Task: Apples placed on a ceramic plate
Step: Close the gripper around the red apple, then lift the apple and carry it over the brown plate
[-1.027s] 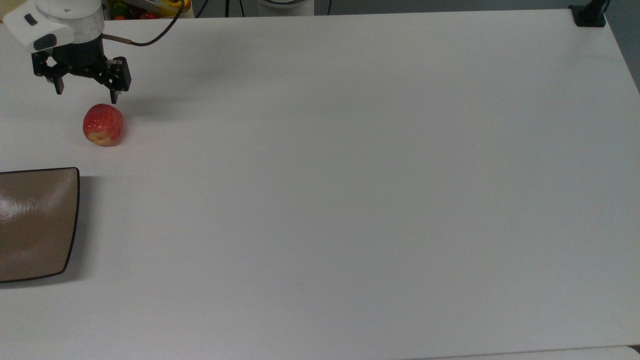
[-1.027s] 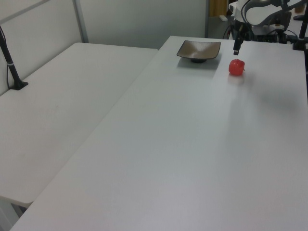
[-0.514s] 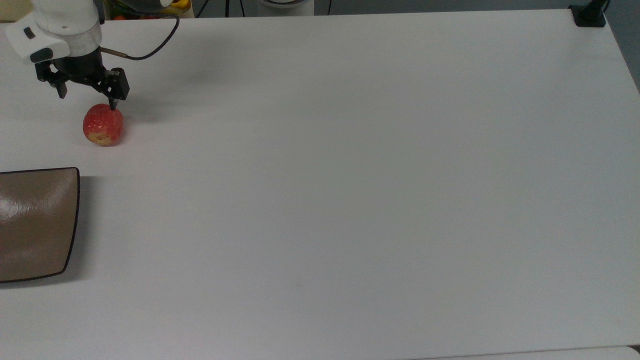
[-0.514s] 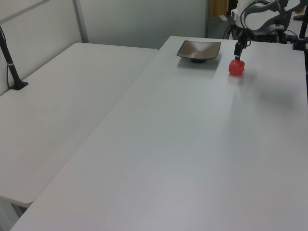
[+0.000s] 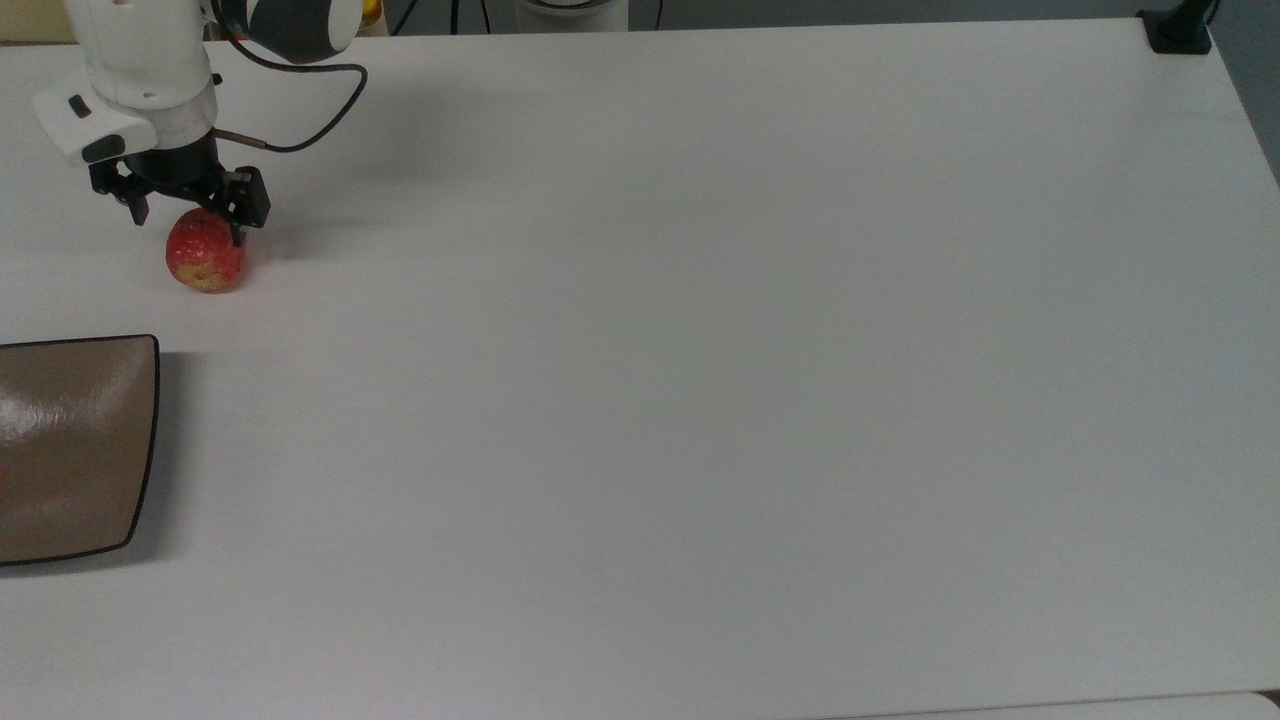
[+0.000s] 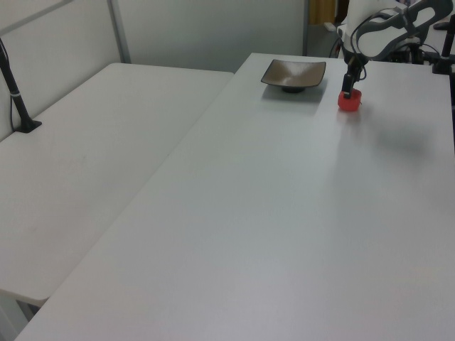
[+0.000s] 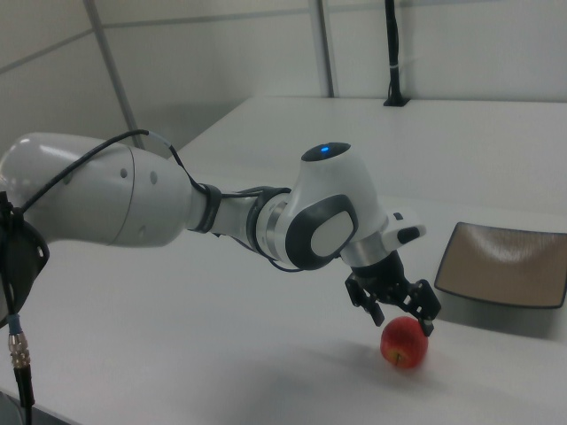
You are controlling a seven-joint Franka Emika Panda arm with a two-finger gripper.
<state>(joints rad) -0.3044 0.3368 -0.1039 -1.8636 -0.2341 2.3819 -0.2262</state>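
A broad, matte white worktop (image 5: 700,400) is seen across the top view, its surface smooth and lightly shadowed toward the top view's upper left. A black clamp base (image 5: 1178,30) is fixed at its far corner on the top view's right. In the left view, a second white table (image 6: 92,163) is set alongside the worktop, edge to edge, and a black post (image 6: 14,92) is mounted on it. Pale grey partition walls (image 6: 206,28) are seen behind.

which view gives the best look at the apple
The right view: the apple looks largest there, with the open gripper straddling its top. The top view shows the apple smaller, partly under the gripper. The left view shows a small red blob beside the plate.
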